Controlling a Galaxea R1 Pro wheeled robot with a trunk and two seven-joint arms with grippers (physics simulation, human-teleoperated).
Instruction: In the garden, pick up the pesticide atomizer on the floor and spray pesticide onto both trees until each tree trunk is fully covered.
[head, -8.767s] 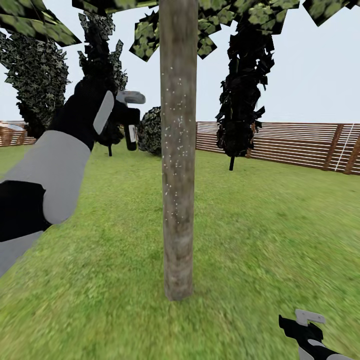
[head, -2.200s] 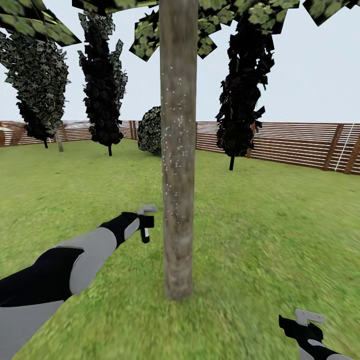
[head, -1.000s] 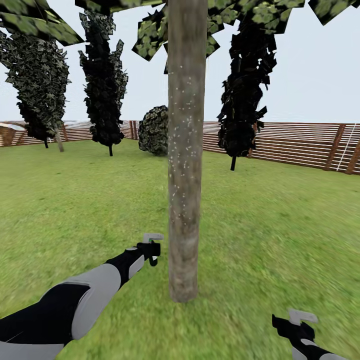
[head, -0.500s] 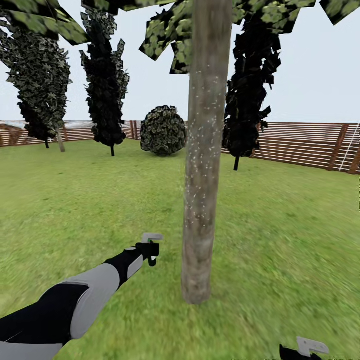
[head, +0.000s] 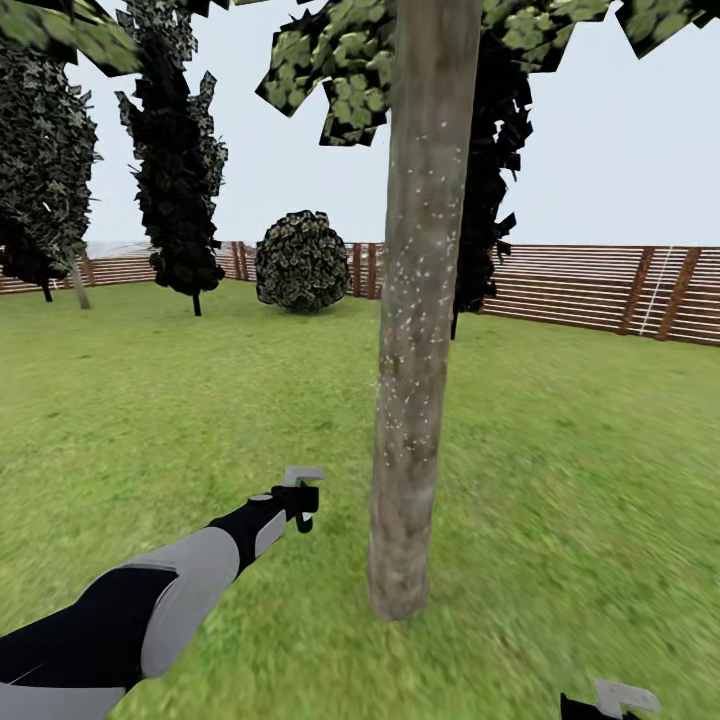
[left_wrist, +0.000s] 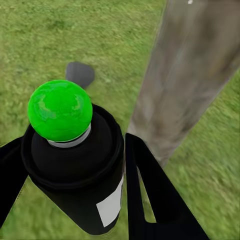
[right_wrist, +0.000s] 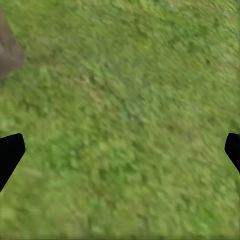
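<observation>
**Lawn and fence: atomizer held low beside the speckled trunk**

Grass (head: 560, 480) runs back to a slatted fence (head: 600, 290), with dark columnar trees and a round bush (head: 302, 262) in front of it.

Left jaws are clamped on the atomizer (left_wrist: 75, 165): the wrist view shows black fingers (left_wrist: 150, 200) pressed against both sides of its dark body, green dot (left_wrist: 60, 110) on top. In the head view the left gripper (head: 298, 495) sits low over the grass with the atomizer's green top up, so its long axis stands roughly upright. The trunk (head: 412, 330) lies just beside it, towards the robot's right and a little ahead, close but not touching. That is the relation the next spray likely turns on: the nozzle would need to face right, at the bark, and the left arm is much the nearer one.

White specks dot the trunk's upper and middle parts; the lowest stretch near the ground looks barer, though blur makes that uncertain. By my reading this trunk is partly covered.

Right gripper (head: 610, 700) is cut off at the head view's lower edge; its wrist view shows two finger tips (right_wrist: 11, 152) wide apart over bare grass, holding nothing.

Which way the nozzle points is too small to tell. The trunk's far side is hidden, and its canopy (head: 340, 70) is cut off above.
</observation>
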